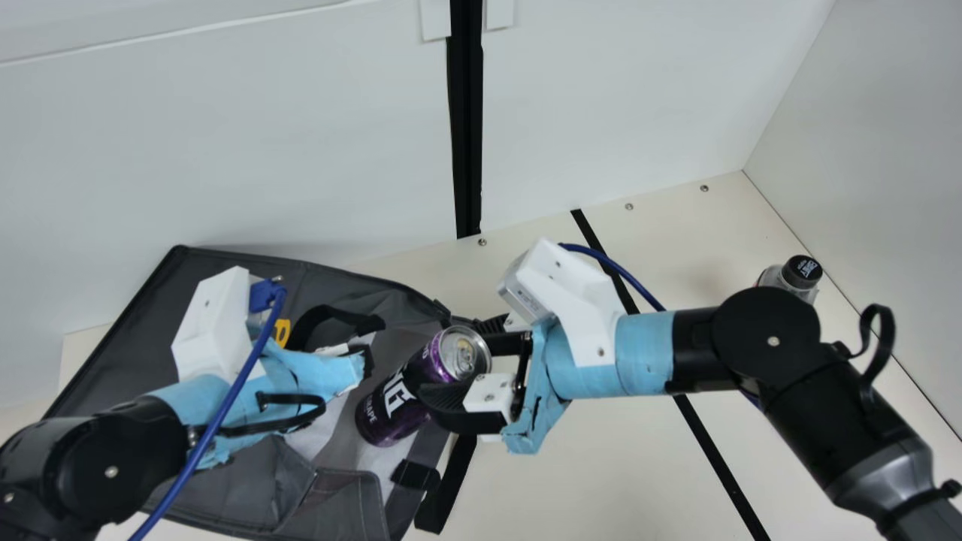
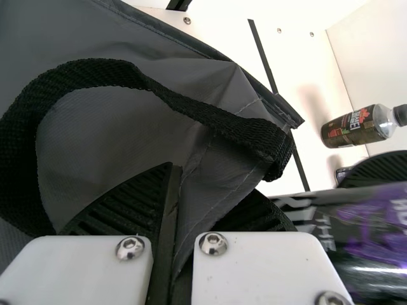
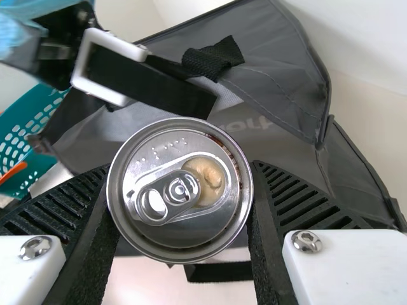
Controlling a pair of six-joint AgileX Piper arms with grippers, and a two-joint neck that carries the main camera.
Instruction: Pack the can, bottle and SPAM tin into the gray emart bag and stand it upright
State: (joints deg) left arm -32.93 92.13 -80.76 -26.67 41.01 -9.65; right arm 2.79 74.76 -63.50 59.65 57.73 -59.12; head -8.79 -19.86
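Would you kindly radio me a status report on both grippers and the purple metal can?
Left gripper pinching dark gray fabric bag. Right gripper holding can tilted over bag. Black webbing handle looped near left gripper.

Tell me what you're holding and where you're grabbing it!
My right gripper holds the can by its sides, nearer the lid; my left gripper pinches the bag by its cloth near a strap.

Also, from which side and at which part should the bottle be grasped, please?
I would take the bottle by its round body, just below the narrowing shoulder, coming from the main view's left. It seems to stand upright, cap on top, with the side wall close on its right.
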